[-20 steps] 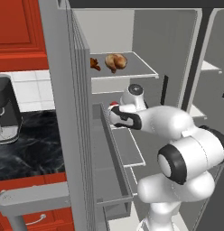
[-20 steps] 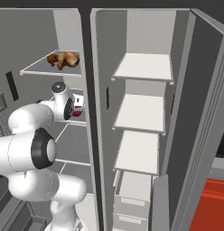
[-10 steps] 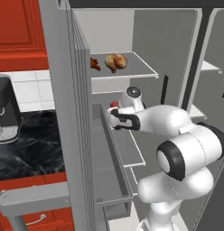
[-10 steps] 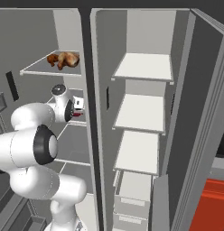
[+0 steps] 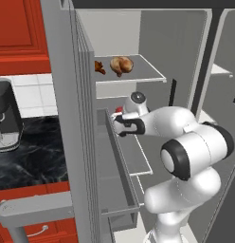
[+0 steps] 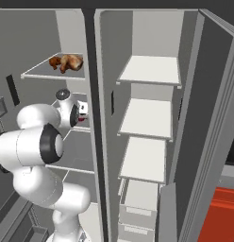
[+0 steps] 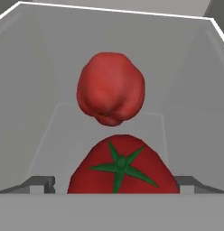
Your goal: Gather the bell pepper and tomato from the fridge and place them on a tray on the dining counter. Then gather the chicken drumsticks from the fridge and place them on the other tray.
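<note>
The fridge (image 5: 62, 95) stands open and my arm reaches onto its middle shelf. In the hand view a red tomato (image 7: 120, 169) with a green star-shaped calyx sits very close, between my two finger tips (image 7: 41, 182). My gripper (image 7: 117, 185) is open around it, not clamped. Behind the tomato lies a lumpy red bell pepper (image 7: 110, 88). From the base views the gripper (image 5: 117, 124) (image 6: 82, 112) is at the shelf with a bit of red beside it. Two chicken drumsticks, one pale tan (image 5: 122, 65) and one darker (image 5: 99, 67), lie on the shelf above (image 6: 67, 62).
The left fridge door (image 5: 86, 156) with its bins stands close on the arm's left. The right door's pale shelves (image 6: 147, 108) are bare. A black marble counter (image 5: 29, 152) over red cabinets holds a dark appliance (image 5: 5, 116) at the left.
The hand has edged slightly deeper onto the middle shelf toward the tomato. The jaws have stayed open.
</note>
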